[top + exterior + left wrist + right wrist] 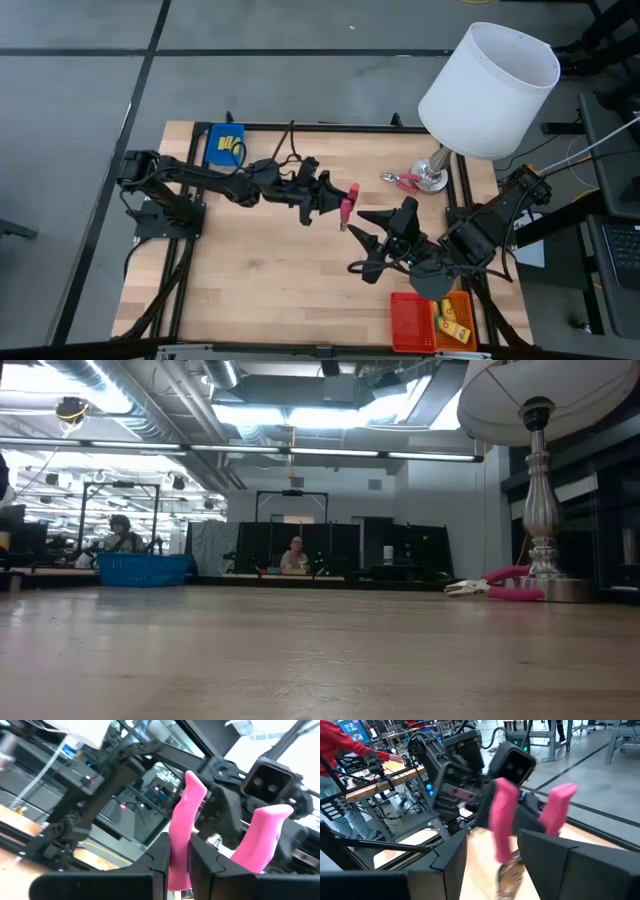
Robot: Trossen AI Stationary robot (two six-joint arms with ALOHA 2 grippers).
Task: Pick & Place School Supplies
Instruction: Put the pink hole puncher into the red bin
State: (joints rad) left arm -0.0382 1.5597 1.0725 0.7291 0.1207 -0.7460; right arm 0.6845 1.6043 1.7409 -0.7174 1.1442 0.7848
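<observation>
A pair of pink-handled pliers point(348, 203) is up in the air over the middle of the table, in my left gripper point(335, 200), which is shut on it. My right gripper point(362, 245) is open just to the right and nearer. In the right wrist view its fingers stand on either side of the pliers point(502, 820) without touching. A second pair of pliers point(400, 180) lies on the table against the lamp base point(500, 582). Yellow packets point(452, 322) lie in the orange tray. Small yellow pieces point(230, 143) sit in the blue tray. My left gripper pinches one pink handle point(179, 837) of the pliers between its two fingers point(157, 857), coming level from the table's left. The other handle point(265, 832) stands free beside it. The pliers are lifted clear, handles up, the metal nose point(509, 875) hanging down.
A white-shaded lamp point(488, 88) stands at the far right, its base point(432, 178) on the table. The blue tray point(213, 150) is at the far left, the red tray point(410, 320) and orange tray point(462, 305) at the near right edge. People show in the room beyond.
</observation>
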